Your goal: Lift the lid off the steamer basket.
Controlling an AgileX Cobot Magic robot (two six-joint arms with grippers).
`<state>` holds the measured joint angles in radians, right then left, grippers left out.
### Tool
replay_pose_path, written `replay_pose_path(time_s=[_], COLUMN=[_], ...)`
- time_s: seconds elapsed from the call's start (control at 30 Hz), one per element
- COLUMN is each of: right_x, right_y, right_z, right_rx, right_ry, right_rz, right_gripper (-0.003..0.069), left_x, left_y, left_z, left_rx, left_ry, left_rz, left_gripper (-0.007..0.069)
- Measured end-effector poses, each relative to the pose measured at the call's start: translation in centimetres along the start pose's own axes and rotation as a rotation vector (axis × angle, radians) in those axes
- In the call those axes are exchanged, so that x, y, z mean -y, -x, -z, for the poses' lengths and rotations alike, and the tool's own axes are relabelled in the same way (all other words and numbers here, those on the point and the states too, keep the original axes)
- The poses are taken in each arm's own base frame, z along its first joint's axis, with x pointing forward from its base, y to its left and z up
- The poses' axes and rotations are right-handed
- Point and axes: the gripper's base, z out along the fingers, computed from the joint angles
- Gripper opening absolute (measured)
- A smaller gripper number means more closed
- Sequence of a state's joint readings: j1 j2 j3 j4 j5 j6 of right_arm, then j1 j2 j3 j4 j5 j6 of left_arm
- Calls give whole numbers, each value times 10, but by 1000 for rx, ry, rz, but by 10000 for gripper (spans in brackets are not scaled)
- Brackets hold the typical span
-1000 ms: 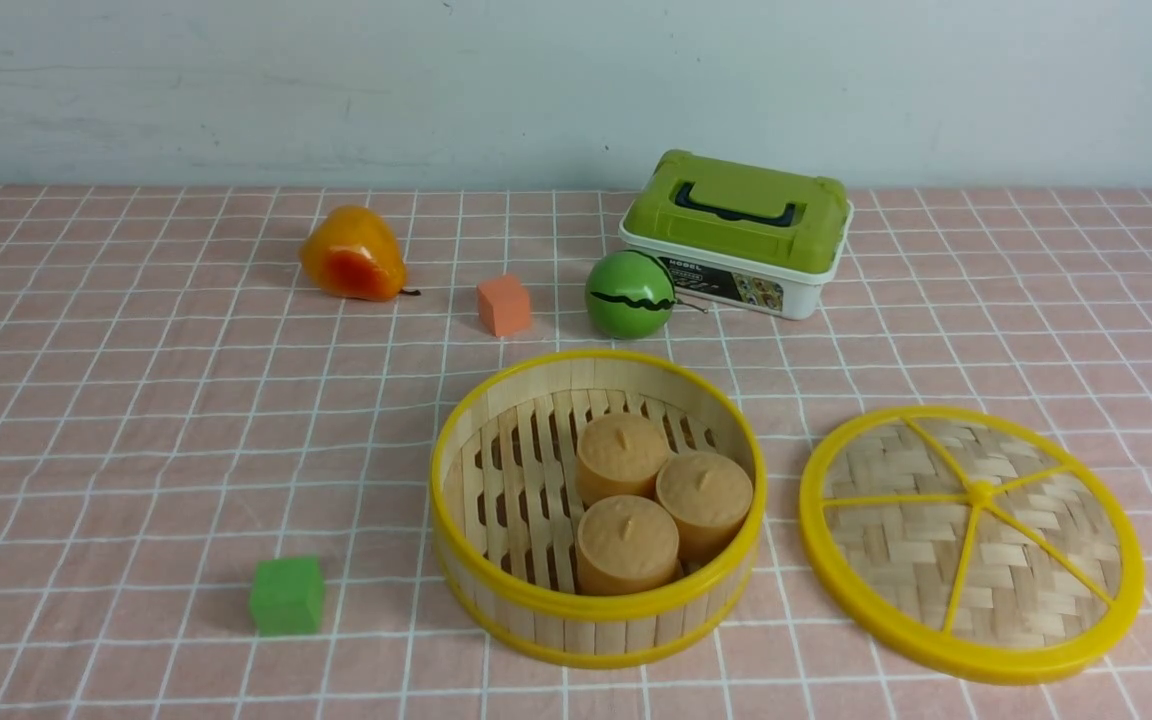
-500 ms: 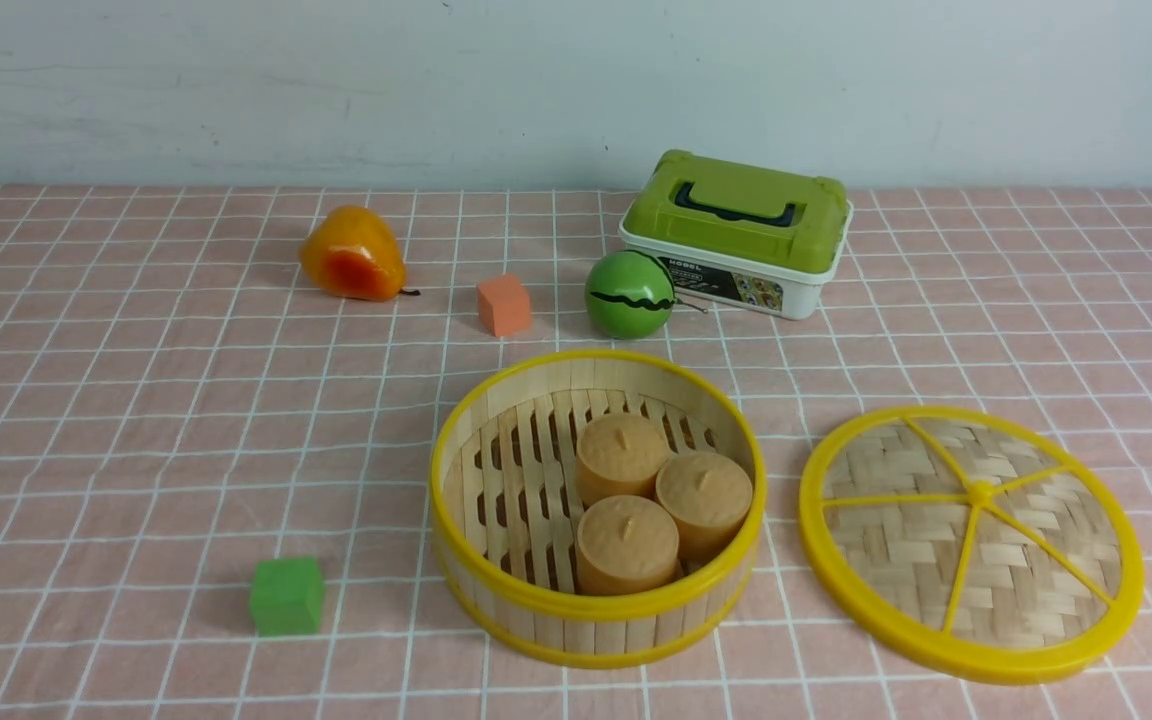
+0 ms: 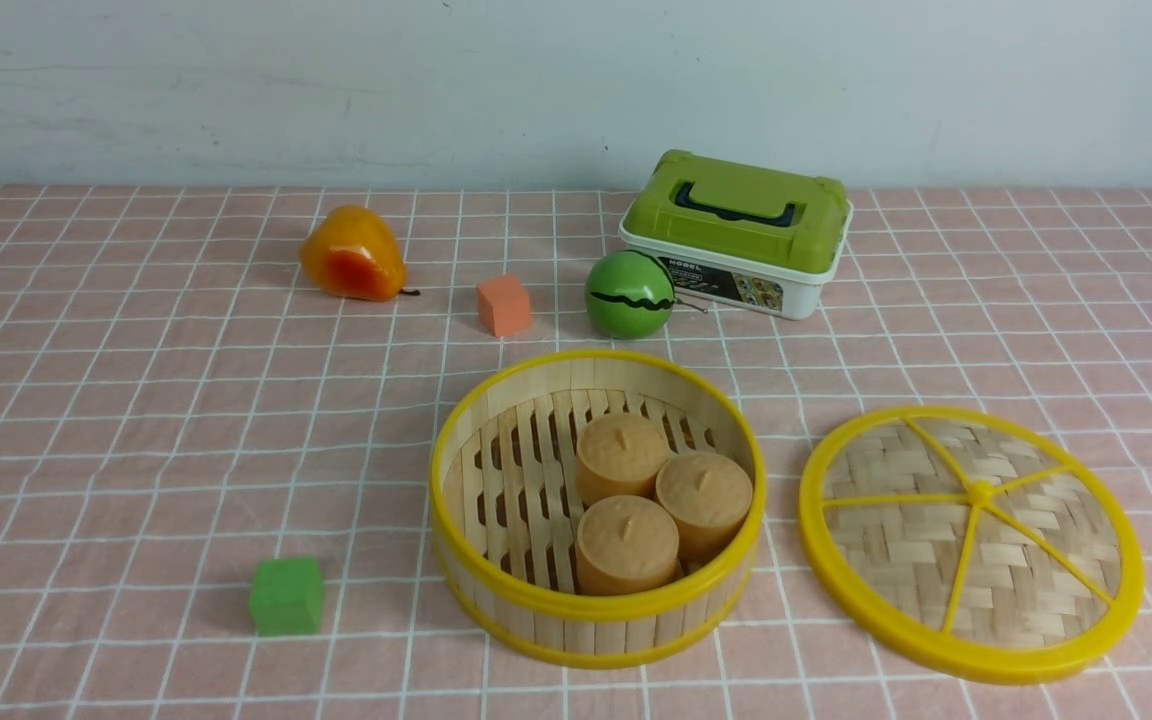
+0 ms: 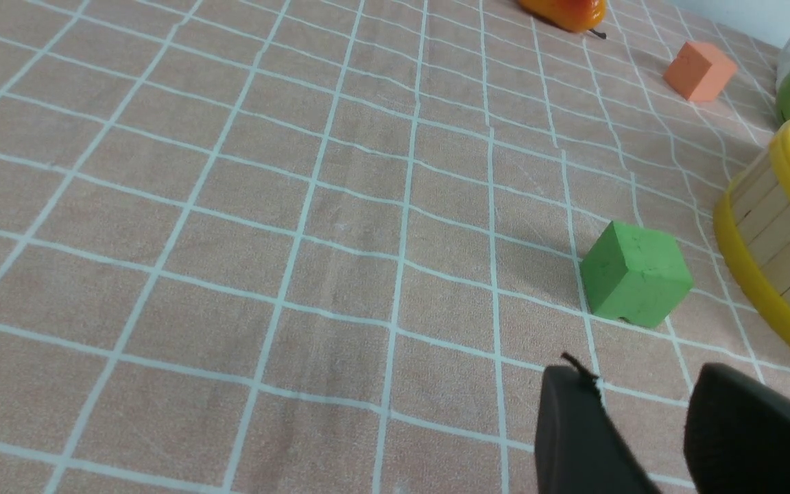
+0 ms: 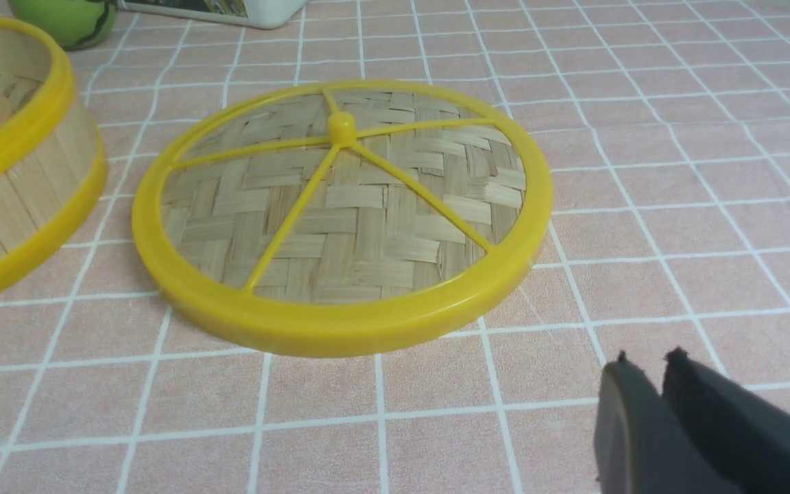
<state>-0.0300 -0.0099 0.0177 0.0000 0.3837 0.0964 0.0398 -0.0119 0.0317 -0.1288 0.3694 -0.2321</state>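
While the lid [image 3: 971, 542] lies flat right of the open steamer basket [image 3: 597, 505], the right gripper [image 5: 649, 367] hovers nearly closed, empty.

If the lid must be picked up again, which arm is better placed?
Probably the right. The right claw hangs close beside the lid, which lies on the basket's right; the left claw is by the green cube.
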Motion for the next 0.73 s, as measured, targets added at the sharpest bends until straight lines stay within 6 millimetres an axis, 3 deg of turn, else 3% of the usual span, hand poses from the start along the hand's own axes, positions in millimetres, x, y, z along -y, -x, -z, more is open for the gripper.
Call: replay_pose_path(time_s=[0.73], right_x=[0], right_y=[0], right_z=[0], right_rx=[0], right_ry=[0], right_rz=[0], right_gripper=[55], left_x=[0], left_y=[0], left_z=[0], left_rx=[0], left_ry=[0], left_rz=[-1], left_gripper=[239])
